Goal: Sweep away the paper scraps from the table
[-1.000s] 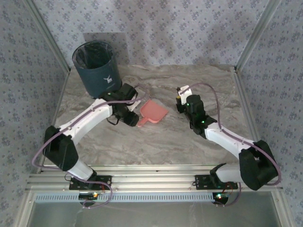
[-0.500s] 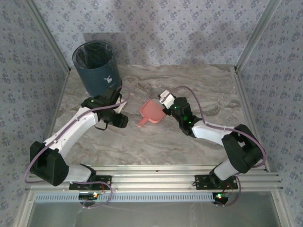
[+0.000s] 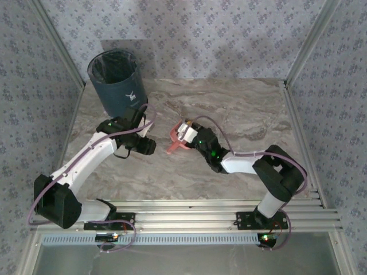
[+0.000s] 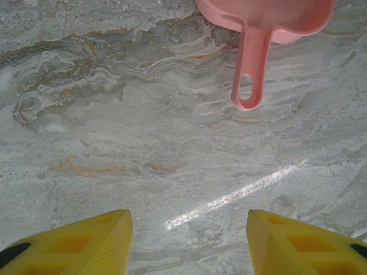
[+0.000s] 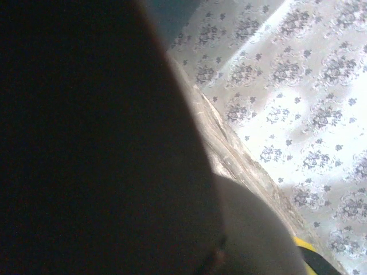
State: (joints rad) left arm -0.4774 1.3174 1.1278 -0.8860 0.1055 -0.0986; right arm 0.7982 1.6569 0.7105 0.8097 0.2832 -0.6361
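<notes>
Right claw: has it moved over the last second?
Yes. The right claw swung left, toward the bin, and now sits over the pink dustpan.

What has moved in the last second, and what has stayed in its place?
The right gripper swung left and now hangs over the pink dustpan. The left gripper drew back left, away from the dustpan's handle. Dustpan and bin stayed put.

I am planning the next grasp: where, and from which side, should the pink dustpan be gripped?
Its handle: narrow, flat on the table, end pointing at the left pincer. Come from above on that side, fingers across it; the scoop looks too wide.
</notes>
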